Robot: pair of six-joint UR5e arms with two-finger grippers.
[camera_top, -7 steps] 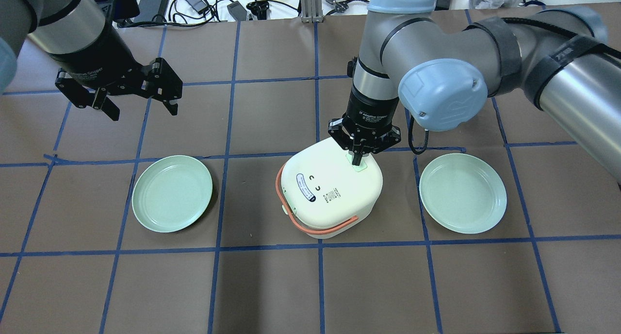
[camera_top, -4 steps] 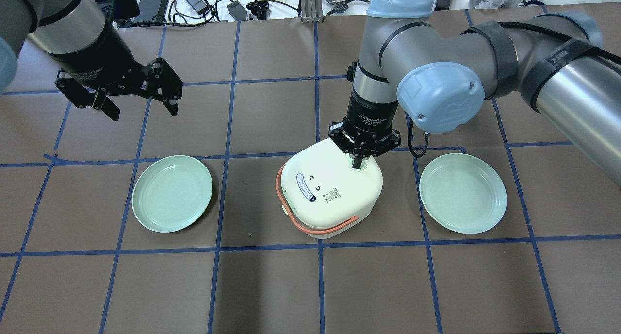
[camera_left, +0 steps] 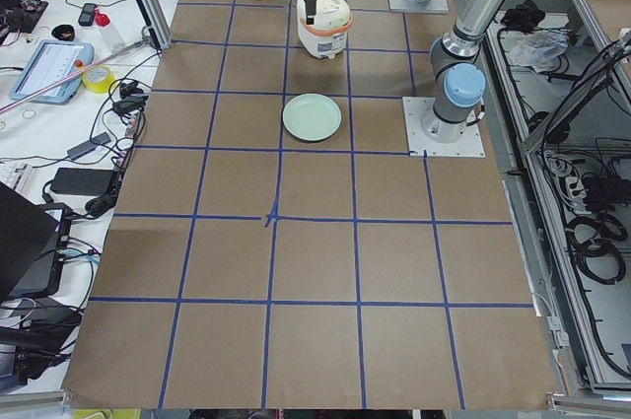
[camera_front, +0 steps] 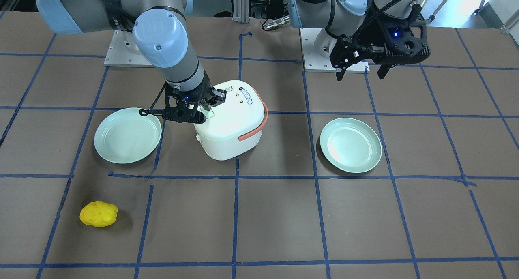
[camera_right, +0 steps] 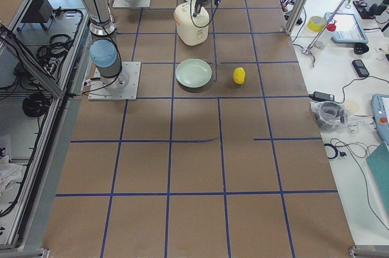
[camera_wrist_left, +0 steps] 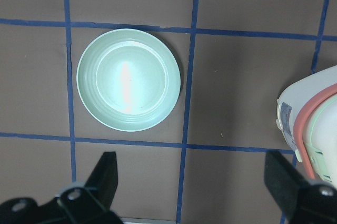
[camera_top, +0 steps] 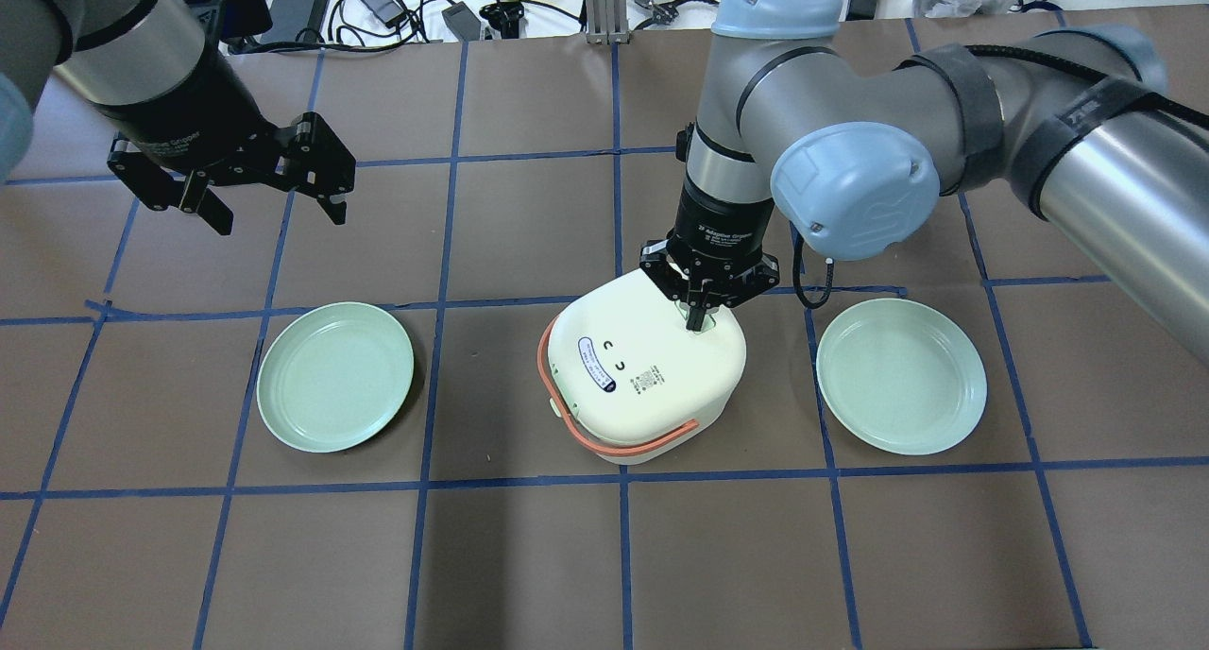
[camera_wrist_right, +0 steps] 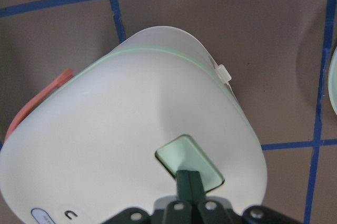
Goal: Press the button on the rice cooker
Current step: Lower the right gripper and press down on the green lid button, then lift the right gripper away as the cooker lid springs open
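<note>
Pressing in hand: right gripper [camera_wrist_right: 189, 177], fingers closed together, tip on the green button [camera_wrist_right: 181, 155] near the lid edge of the rice cooker [camera_top: 642, 376], mid-table. Risk: an off-centre push slips off or shoves the cooker sideways. Left gripper [camera_top: 280, 217] open, well apart.

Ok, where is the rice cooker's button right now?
The pale green button sits on the rice cooker lid, at its far right corner in the overhead view, toward the right-hand plate. The shut right gripper points down onto it.

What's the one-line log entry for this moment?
right gripper shut, tip on button | left gripper open, raised
</note>
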